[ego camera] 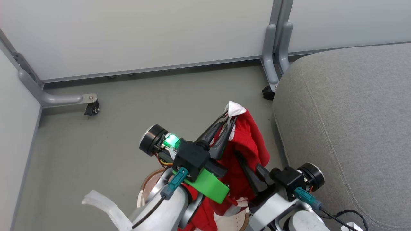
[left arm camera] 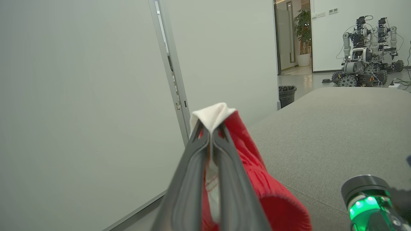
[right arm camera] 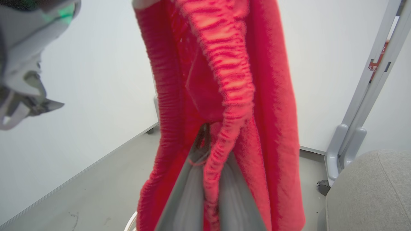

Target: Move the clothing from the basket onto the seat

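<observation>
Clothing, a red garment with a white corner, hangs in the air just beside the seat, off its rounded edge and over the floor, not yet over the cushion. Our left claw is pressed together on that white corner at the top of the garment, and the red cloth drapes down from the pinch. Our right claw sits lower and nearer the seat. Its fingers are closed into a gathered fold of red cloth, and in the right wrist view a ruched strip runs down between them. So we hold the piece at two places, one high and one partway down.

The basket stands on the floor further from the seat than the garment, mostly hidden under our arms. Red and white cloth shows at its rim, and we cannot tell whether that is the tail of this garment or another piece.

We judge the step in hand to be the carry, with the grasp made and the placing to come. The next move calls for opening the left claw and swinging the right one alone across the seat's edge, high enough that the hanging end clears the basket rim and the cushion's side. Then we lower over the middle of the seat before letting go.
</observation>
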`<state>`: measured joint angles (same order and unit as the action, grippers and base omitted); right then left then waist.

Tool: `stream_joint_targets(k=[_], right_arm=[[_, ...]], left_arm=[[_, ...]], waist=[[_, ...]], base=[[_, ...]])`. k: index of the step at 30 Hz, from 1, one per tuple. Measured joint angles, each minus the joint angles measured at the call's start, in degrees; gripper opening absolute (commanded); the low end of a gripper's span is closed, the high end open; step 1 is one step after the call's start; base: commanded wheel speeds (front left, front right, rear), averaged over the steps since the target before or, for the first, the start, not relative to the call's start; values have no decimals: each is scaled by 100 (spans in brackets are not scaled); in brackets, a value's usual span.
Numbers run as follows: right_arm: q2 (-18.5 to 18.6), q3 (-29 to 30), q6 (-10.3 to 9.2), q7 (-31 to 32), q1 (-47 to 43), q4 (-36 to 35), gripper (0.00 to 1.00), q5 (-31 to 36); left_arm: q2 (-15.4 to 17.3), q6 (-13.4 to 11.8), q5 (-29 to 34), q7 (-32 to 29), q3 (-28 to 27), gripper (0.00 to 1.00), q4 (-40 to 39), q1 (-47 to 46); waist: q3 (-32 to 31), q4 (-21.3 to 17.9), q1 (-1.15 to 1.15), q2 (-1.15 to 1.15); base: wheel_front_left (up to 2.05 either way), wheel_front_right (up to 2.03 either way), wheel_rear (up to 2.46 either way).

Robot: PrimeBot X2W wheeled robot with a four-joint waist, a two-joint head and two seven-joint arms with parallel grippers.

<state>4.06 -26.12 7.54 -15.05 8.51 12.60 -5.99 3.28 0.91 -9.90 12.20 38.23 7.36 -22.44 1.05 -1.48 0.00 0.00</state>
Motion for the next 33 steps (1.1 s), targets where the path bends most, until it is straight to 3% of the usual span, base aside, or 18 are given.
stream_joint_targets(k=[15, 25, 33], right_arm=[[29, 242, 0, 0, 2, -103, 0, 0], [62, 617, 0, 0, -11, -499, 0, 56], [88, 887, 0, -1, 21, -1042, 0, 111]], left_arm=[[31, -152, -24, 60, -40, 100, 49, -55], [258, -416, -291, 108, -332, 100, 169, 330], [506, -624, -367, 224, -588, 100, 280, 779]], waist=[[85, -100, 0, 0], [114, -275, 0, 0], [202, -638, 0, 0]], base=[[0, 0, 0], [0, 0, 0], [0, 0, 0]])
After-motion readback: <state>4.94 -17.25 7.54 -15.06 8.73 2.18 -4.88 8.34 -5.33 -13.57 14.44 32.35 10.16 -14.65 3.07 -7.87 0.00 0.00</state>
